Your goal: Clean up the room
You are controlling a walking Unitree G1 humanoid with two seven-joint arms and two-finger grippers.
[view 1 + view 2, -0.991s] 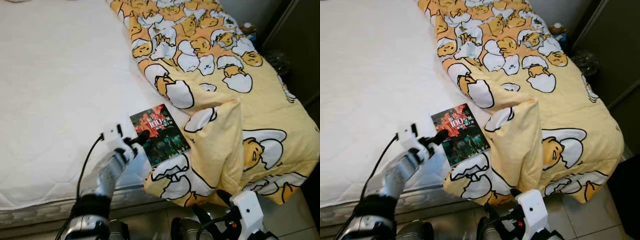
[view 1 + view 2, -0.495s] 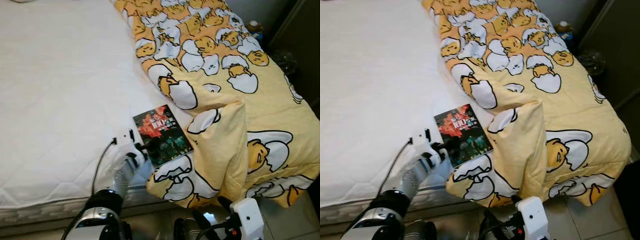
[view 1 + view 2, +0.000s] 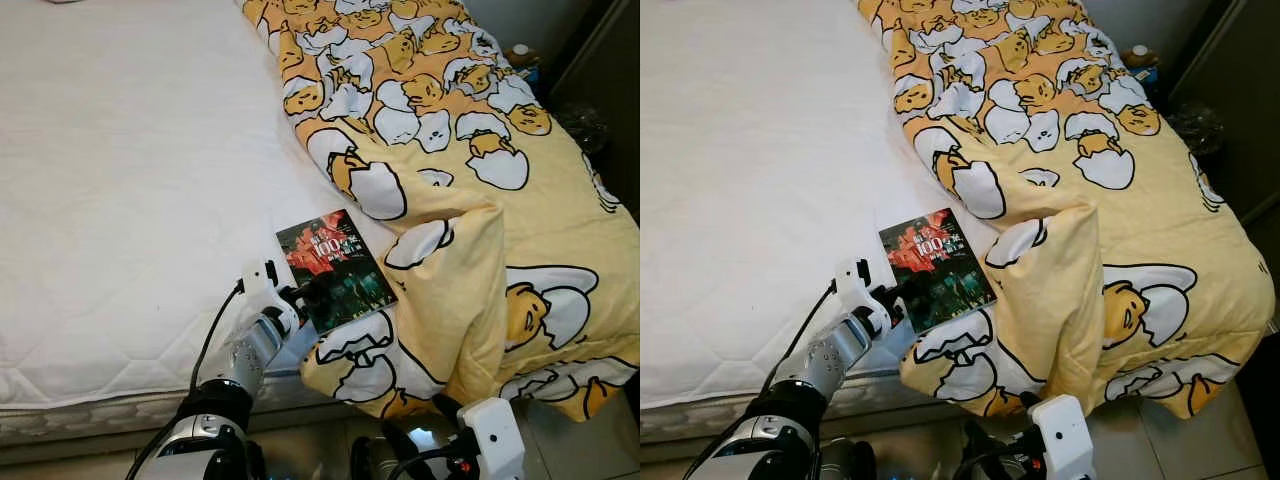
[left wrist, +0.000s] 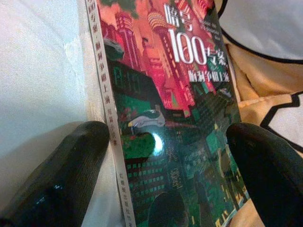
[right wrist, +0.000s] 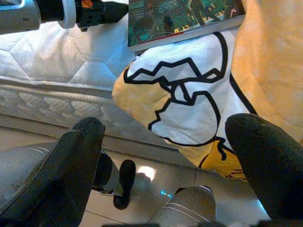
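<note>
Since earlier: left gripper [image 3: 305, 293] reached book [image 3: 336, 268] — fingers spread astride it | cover reads "100" | right gripper [image 5: 165, 142] low — fingers apart

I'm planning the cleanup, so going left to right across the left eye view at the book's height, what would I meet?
Bare white mattress → left gripper → book → yellow egg-print blanket.

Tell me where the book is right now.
In the left eye view the book lies flat near the mattress's front edge, its right side and near corner against the yellow egg-print blanket. The open left gripper is at its near-left corner.
</note>
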